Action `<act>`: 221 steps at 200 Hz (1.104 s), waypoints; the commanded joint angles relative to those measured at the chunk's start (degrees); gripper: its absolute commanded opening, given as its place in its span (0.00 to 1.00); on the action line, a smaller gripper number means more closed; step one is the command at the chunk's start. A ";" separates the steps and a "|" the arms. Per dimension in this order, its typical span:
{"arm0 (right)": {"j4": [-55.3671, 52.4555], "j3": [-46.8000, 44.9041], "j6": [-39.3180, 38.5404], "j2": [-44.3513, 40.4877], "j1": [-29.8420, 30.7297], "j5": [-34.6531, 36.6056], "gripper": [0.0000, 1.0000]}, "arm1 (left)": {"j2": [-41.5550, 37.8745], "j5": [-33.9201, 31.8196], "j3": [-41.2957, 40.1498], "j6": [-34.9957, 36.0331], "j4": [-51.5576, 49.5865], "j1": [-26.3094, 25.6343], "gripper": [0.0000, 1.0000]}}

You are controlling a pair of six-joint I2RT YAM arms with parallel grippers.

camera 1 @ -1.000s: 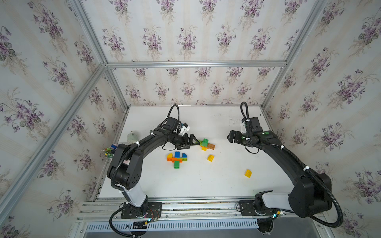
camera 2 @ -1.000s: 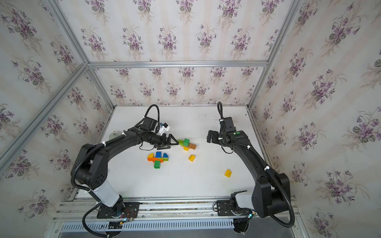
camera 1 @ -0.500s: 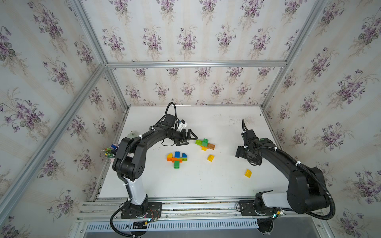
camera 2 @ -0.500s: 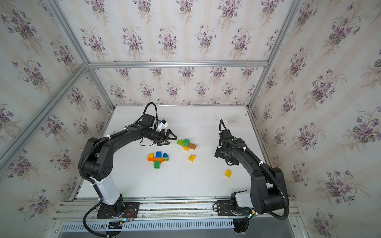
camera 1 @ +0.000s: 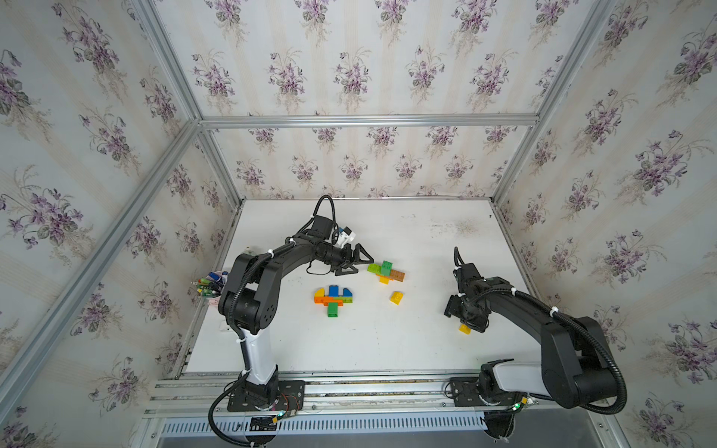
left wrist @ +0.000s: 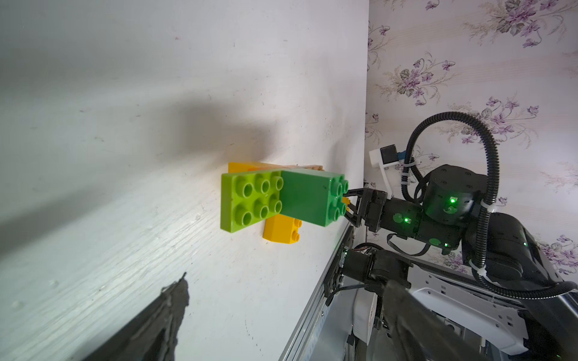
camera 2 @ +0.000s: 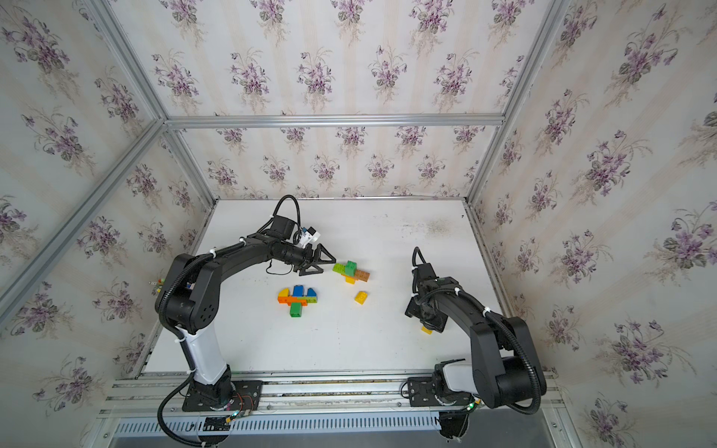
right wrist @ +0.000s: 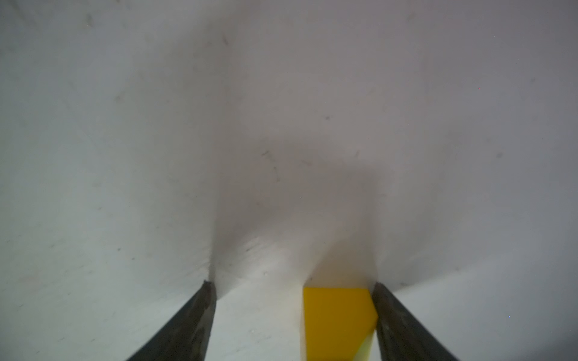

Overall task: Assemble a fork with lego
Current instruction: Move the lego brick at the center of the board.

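The left tool (camera 1: pixel 359 262) is being held wide open and empty, just beside the green cluster (camera 1: pixel 386 269) of lime, green, yellow and brown bricks on the bench (camera 1: pixel 426 349). The right tool (right wrist: pixel 292 325) is being lowered over a yellow brick (right wrist: pixel 337 322); the brick is lying between the jaws, touching one finger (right wrist: pixel 403 325), with a gap left at the other finger (right wrist: pixel 184 325), so no grip is being made. The orange assembly (camera 1: pixel 333 298) and a second yellow brick (camera 1: pixel 396 297) are lying mid-bench.

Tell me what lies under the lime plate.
Under the lime plate, a yellow brick pokes out, with a brown brick alongside. A dark green brick covers one end; their joints are hidden.
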 commanded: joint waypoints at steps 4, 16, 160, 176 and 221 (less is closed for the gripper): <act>2.11 -1.20 3.36 -1.76 0.48 -2.97 0.70 | -0.13 0.74 0.15 0.77 0.82 0.12 0.98; 2.97 -1.58 3.26 -1.79 0.84 -3.32 0.66 | -0.14 0.78 0.06 0.43 1.10 0.12 0.97; 4.25 9.89 -0.97 9.45 10.25 -6.39 0.55 | -2.34 -0.49 -2.25 0.35 0.32 1.00 0.97; 2.08 10.66 -4.68 8.87 10.55 -5.66 0.65 | -2.66 -0.70 -2.84 0.08 0.58 1.00 0.97; -1.48 10.23 -10.99 8.27 10.55 -4.52 0.79 | -3.54 -0.82 -4.35 -1.15 2.11 0.93 0.97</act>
